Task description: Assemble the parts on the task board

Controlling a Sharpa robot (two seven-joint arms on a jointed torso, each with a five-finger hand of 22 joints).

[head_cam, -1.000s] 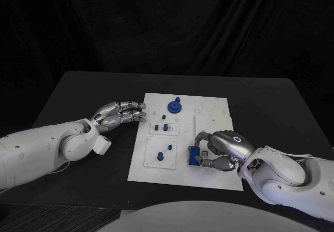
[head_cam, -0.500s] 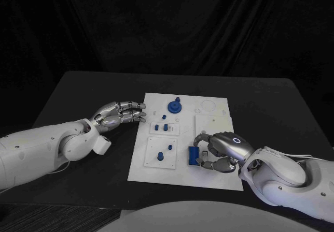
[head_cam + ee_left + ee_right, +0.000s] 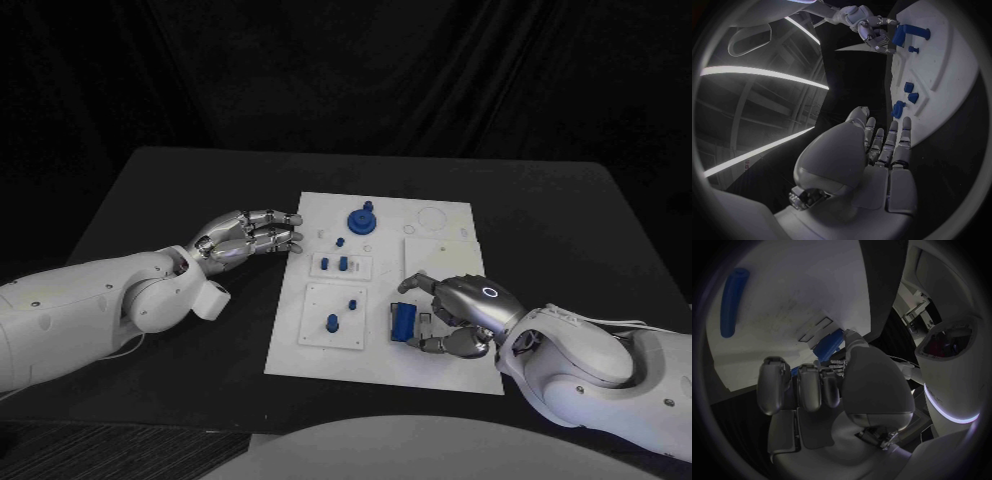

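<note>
Right hand [image 3: 459, 312] arched over board [image 3: 433, 370] near edge, fingers apart, not gripping; blue block [image 3: 405, 321] lies on board just beside its fingers. Left hand [image 3: 248, 234] rests at board's far left edge, fingers extended, empty. Other blue parts [image 3: 359, 219] stand on board.

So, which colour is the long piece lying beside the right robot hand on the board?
Blue. The long piece shows best in the head view, on the white task board.
</note>
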